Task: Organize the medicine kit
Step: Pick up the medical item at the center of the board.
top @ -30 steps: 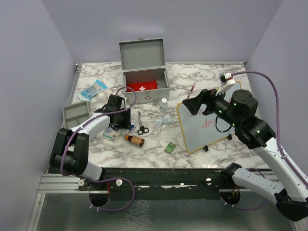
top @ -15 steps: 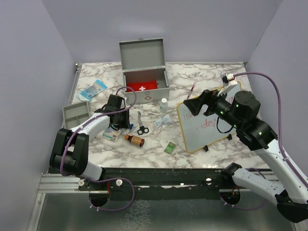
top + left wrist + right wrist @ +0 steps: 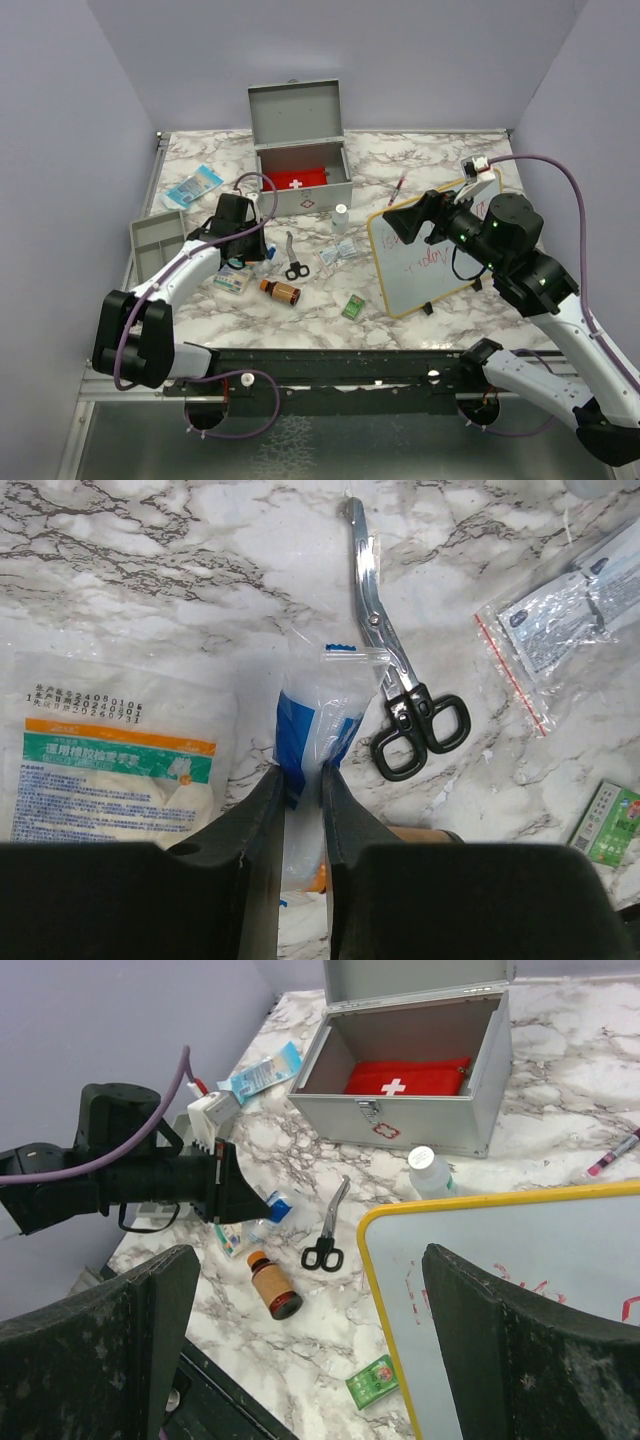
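The medicine kit [image 3: 305,197] stands open at the back of the table, lid up, with a red pouch [image 3: 293,180] bearing a white cross inside; the right wrist view shows the kit [image 3: 400,1130] too. My left gripper [image 3: 254,255] is shut on a clear plastic packet [image 3: 318,705] with blue contents, pinched between both fingers just left of the scissors [image 3: 400,690]. Whether the packet [image 3: 277,1205] is off the table I cannot tell. My right gripper [image 3: 392,222] hangs open and holding nothing, high above the whiteboard [image 3: 430,262].
Loose on the marble: a brown bottle [image 3: 281,291], a green box [image 3: 353,307], a white bottle [image 3: 341,218], clear sachets [image 3: 338,252], a green-labelled white packet [image 3: 110,765], a blue packet [image 3: 193,186] and a pen [image 3: 401,186]. A grey divided tray [image 3: 157,238] sits at left.
The left jaws have closed onto the clear packet and the left wrist has shifted a little toward the back. The right arm has drifted slightly right, still open.
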Controlling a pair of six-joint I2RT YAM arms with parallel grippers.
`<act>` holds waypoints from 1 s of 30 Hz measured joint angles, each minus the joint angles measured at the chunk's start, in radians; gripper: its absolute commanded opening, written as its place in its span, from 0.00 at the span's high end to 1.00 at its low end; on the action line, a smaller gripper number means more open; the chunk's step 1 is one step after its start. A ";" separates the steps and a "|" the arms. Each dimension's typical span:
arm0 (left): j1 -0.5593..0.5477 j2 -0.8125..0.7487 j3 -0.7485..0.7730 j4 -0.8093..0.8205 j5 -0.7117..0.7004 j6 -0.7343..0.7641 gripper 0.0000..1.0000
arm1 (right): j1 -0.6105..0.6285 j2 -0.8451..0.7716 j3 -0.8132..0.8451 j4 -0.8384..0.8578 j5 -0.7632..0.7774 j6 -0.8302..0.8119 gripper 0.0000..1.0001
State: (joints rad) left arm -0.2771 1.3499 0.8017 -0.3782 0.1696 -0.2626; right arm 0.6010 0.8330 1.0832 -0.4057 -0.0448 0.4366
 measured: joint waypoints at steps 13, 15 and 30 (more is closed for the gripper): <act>0.000 -0.113 0.132 0.038 -0.042 -0.133 0.84 | 0.000 -0.016 -0.009 -0.003 0.010 0.001 0.01; 0.000 -0.097 0.168 0.081 -0.062 -0.152 0.84 | 0.000 -0.015 -0.009 -0.008 0.011 0.002 0.01; 0.000 0.312 0.486 0.311 -0.209 -0.206 0.82 | 0.000 0.000 0.054 -0.090 0.019 0.016 0.03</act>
State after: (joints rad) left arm -0.2771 1.6615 1.2881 -0.0677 -0.0391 -0.4683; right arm 0.6010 0.8326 1.1374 -0.4953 -0.0257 0.4530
